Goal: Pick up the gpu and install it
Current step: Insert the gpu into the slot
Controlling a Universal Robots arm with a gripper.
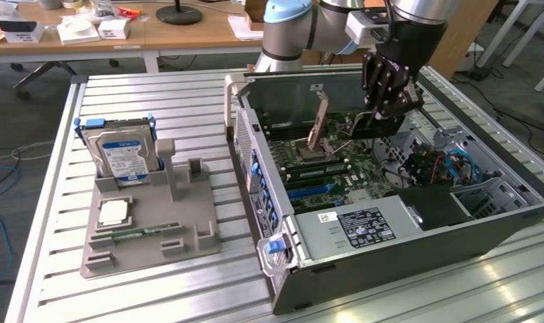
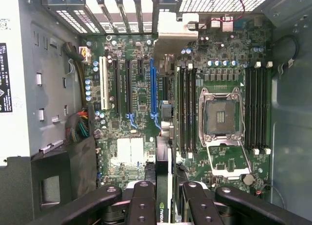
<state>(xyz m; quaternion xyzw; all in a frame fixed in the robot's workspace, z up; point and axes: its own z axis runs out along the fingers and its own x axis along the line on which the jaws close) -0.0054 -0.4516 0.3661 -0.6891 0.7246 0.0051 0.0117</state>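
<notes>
Your gripper [image 1: 386, 111] is clamped on the gpu [image 1: 377, 126], holding it inside the open computer case [image 1: 487, 222], over the motherboard [image 2: 141, 88] and apart from it. From the wrist, the card sits edge-on between the fingers [image 2: 141, 200]. The hard drive [image 1: 124, 155] stands in its holder on the table [image 1: 164, 94]

Count taken. One arm [image 1: 344, 20] with one gripper [image 1: 380, 116] is recorded, and one gpu [image 1: 376, 128]. One case [image 1: 416, 259] is listed, with one motherboard [image 2: 141, 98], one socket [image 2: 222, 115] and one power supply [image 1: 362, 225] counted inside. One white slot [image 2: 103, 84], one blue slot [image 2: 152, 86] and two memory-slot banks [image 2: 186, 110] are noted. One tray [image 1: 196, 235] is entered, carrying one hard drive [image 1: 124, 155], one memory stick [image 1: 146, 232] and one chip [image 1: 115, 213].
</notes>
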